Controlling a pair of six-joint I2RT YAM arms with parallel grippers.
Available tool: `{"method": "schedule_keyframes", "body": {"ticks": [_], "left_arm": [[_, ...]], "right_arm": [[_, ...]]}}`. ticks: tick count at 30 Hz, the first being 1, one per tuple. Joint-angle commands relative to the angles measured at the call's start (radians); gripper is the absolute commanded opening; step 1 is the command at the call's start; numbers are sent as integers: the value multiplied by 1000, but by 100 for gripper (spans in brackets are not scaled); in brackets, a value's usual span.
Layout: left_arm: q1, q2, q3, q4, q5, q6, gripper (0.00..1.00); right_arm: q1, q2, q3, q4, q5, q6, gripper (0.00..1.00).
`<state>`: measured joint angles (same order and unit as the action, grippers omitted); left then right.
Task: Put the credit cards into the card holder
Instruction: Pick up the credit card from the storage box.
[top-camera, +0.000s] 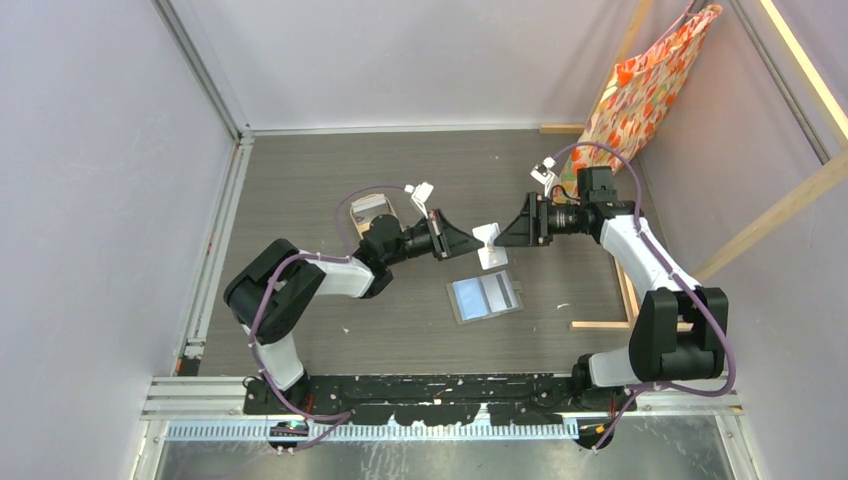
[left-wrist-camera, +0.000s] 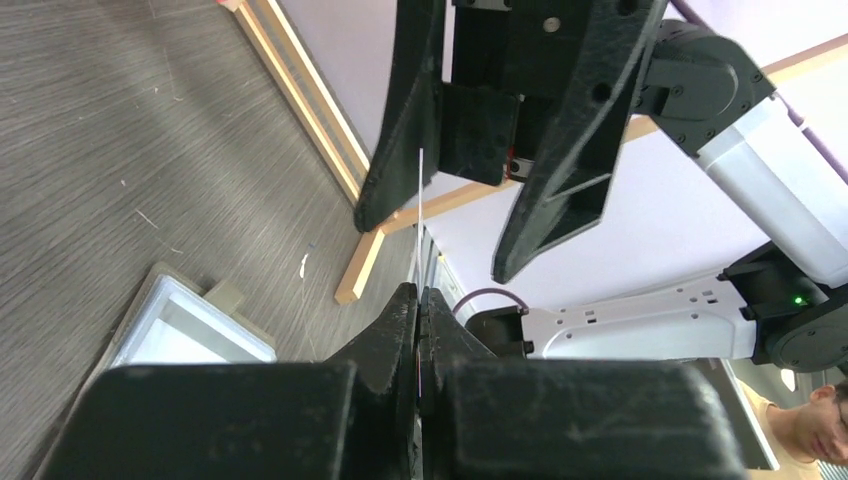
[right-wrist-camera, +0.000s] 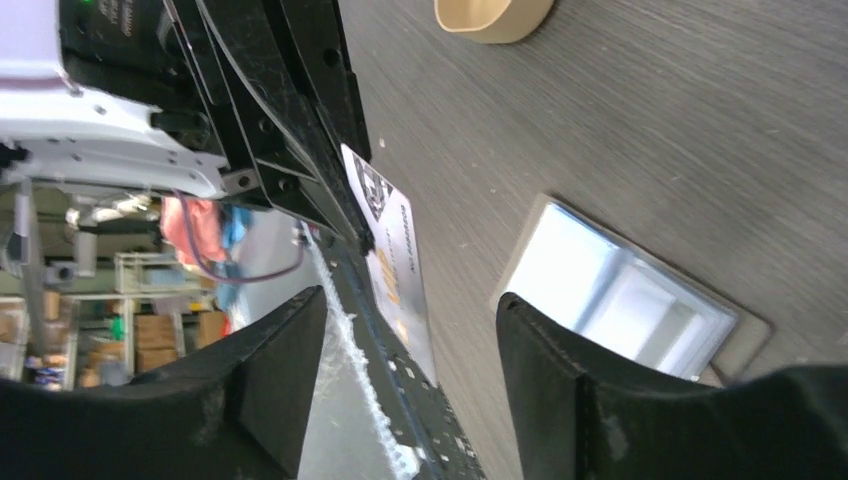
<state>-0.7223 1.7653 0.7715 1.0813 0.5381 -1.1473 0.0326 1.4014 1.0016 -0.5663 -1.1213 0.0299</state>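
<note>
My left gripper (top-camera: 474, 243) is shut on a white credit card (top-camera: 489, 246) and holds it up in the air above the table. In the left wrist view the credit card (left-wrist-camera: 420, 215) shows edge-on, rising from the closed jaws. My right gripper (top-camera: 500, 236) faces it from the right and stands open, its fingers (left-wrist-camera: 400, 130) on either side of the card's free end. In the right wrist view the printed credit card (right-wrist-camera: 395, 270) hangs between the open fingers (right-wrist-camera: 560, 370) without touching them. The card holder (top-camera: 485, 297) lies open on the table below, showing its pale sleeves (right-wrist-camera: 620, 300).
A tan oval tray (right-wrist-camera: 495, 15) sits on the table behind the left arm. Wooden strips (top-camera: 600, 324) run along the right side. An orange patterned bag (top-camera: 650, 85) hangs at the back right corner. Pale walls enclose the table.
</note>
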Motion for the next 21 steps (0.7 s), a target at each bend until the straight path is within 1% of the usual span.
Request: {"method": "schedule_keyframes", "body": {"ticks": [1,5,7,9,10,11,14,19,20,21], "left_arm": [[-8,-1,-19,161,-61,-46,1],[-8,9,-23,200,-72,-73,1],[-8,17,-20,210,-72,-84,0],[-8,29,-18,226,-76,-103,1],[-8,35,-18,232,-79,-110,4],[-8,40,-20,236,-83,-118,9],[-8,41,-37,243,-92,-127,28],[-8,-4,-99,288,-103,-83,77],[-8,-12,-114,298,-105,-72,83],[-8,-15,-127,311,-104,-66,86]], "right_arm": [[25,14,-4,79,-90,91,61],[54,19,2,77,-111,90,45],[62,27,5,75,-114,90,34],[63,31,14,66,-125,86,16],[64,31,19,59,-135,80,6],[63,27,21,57,-145,77,2],[60,8,17,63,-166,76,1],[50,10,12,76,-226,85,1],[50,12,12,77,-233,84,1],[48,12,12,77,-239,83,1]]}}
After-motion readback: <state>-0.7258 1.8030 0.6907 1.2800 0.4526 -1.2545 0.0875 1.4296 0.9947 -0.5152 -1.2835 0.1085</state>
